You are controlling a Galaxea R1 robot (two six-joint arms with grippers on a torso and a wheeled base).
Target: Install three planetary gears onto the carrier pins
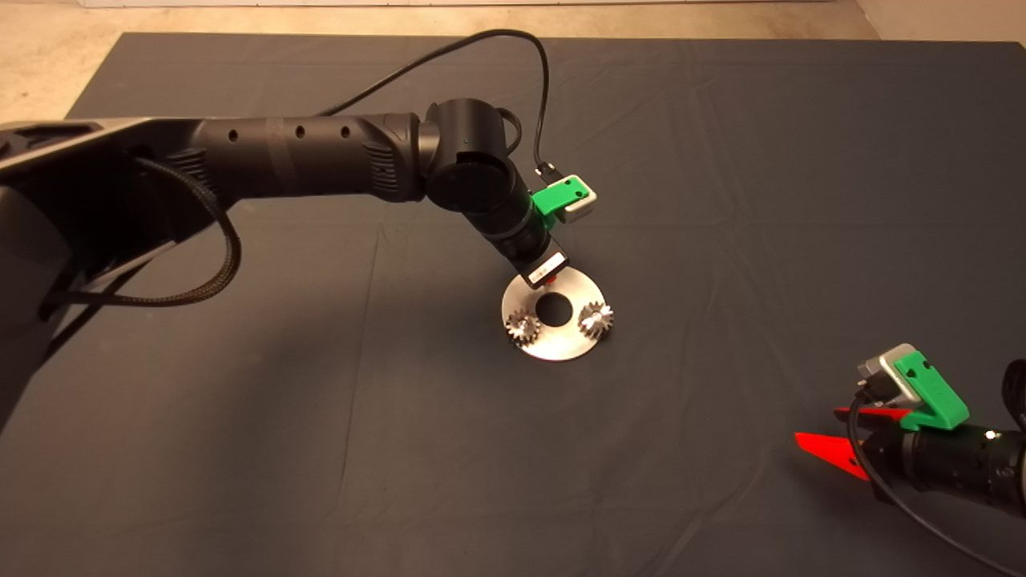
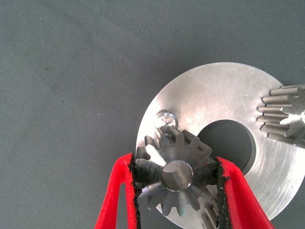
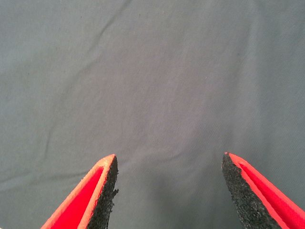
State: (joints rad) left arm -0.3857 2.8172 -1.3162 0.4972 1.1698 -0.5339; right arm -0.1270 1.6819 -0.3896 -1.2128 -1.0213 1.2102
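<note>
The flat silver plate (image 1: 553,346) lies mid-mat. Two planetary gears stand on it, one near left (image 1: 523,326) and one near right (image 1: 595,318). My left gripper (image 1: 550,279) hovers over the plate's far edge, its fingers mostly hidden under the wrist. In the left wrist view this gripper (image 2: 178,191) is shut on the third gear (image 2: 178,174), gripped by its toothed sides. The gear hangs just beside one bare carrier pin (image 2: 166,116) on the plate (image 2: 219,95). A mounted gear (image 2: 286,117) shows at the picture's edge. My right gripper (image 1: 834,437) is parked, open and empty.
Dark mat (image 1: 721,200) surrounds the plate on all sides. The left arm (image 1: 304,156) and its cable reach in across the mat's far left. The right wrist view shows only bare mat (image 3: 157,86) between the open fingers (image 3: 102,191). Bare floor (image 1: 48,64) lies beyond the far left corner.
</note>
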